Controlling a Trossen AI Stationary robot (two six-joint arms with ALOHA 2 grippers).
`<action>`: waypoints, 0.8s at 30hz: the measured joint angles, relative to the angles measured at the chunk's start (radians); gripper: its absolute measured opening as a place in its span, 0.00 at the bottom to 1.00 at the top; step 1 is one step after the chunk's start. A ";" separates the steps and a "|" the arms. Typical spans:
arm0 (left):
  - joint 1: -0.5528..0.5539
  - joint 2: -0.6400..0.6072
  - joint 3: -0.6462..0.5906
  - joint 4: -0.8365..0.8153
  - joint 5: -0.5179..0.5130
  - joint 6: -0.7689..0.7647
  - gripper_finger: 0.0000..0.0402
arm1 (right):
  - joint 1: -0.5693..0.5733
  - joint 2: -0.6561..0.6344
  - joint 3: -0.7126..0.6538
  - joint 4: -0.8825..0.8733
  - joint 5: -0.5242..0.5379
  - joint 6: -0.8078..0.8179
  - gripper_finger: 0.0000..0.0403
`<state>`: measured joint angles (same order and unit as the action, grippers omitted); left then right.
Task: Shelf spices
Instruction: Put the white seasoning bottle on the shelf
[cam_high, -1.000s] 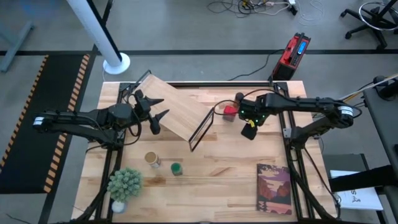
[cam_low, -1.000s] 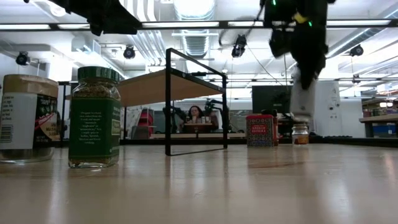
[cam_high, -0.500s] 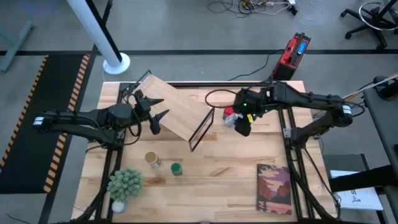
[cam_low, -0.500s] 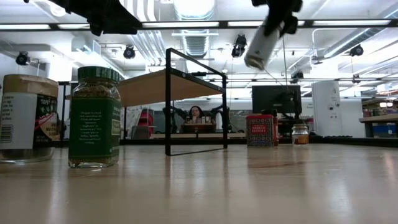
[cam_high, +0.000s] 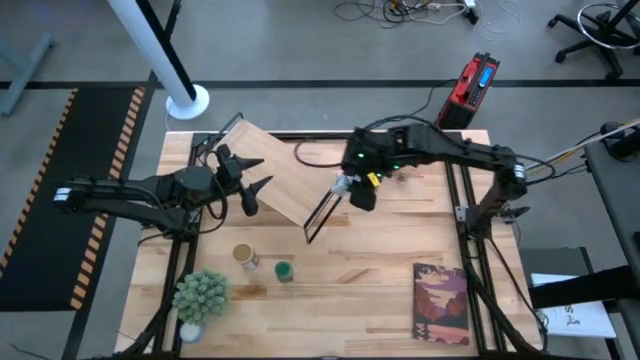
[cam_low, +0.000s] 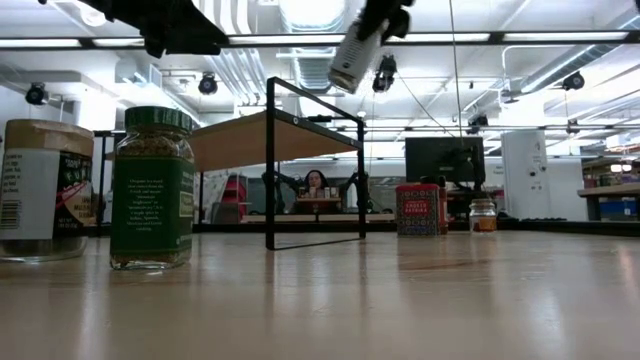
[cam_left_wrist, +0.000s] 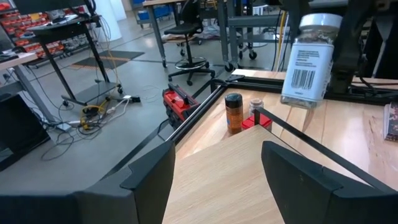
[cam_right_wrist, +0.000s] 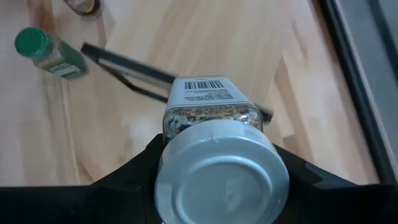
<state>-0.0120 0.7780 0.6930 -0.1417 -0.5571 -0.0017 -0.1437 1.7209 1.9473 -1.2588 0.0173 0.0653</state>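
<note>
- Two dark arms work over a wooden table; the left arm waits at the table's left side, the right arm reaches in from the right.
- Right pincer: clenched on the white-lidded jar, held in the air and tilted, just above the black-framed end of the shelf. From the low view the jar hangs above the frame's top bar, not touching it.
- Left pincer: released, fingers spread and holding nothing, at the left edge of the slanted shelf plank.
- Shelf: a pale plank raised at an angle, with a thin black rectangular frame at its right end; no jar rests on it.
- Green-lidded jar and tan-topped jar: upright on the table a little left of its middle, just beside each other, well apart from the shelf.
- Brown jar, a small silvery-topped jar and a red tin: standing close together on the table beyond the frame, toward the back.
- Potted plant: at the front left corner.
- Book: lying flat at the front right.
</note>
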 joint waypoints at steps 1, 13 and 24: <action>0.000 0.000 0.000 0.000 0.000 0.000 0.57 | 0.000 0.024 0.040 -0.014 0.007 -0.012 0.45; 0.000 -0.001 0.000 -0.008 0.000 -0.008 0.58 | -0.080 0.225 0.406 -0.162 0.012 -0.098 0.45; 0.000 -0.001 0.000 -0.010 0.000 -0.013 0.58 | -0.127 0.245 0.397 -0.177 0.001 -0.103 0.45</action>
<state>-0.0120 0.7773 0.6933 -0.1520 -0.5571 -0.0143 -0.2707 1.9656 2.3440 -1.4356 0.0182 -0.0380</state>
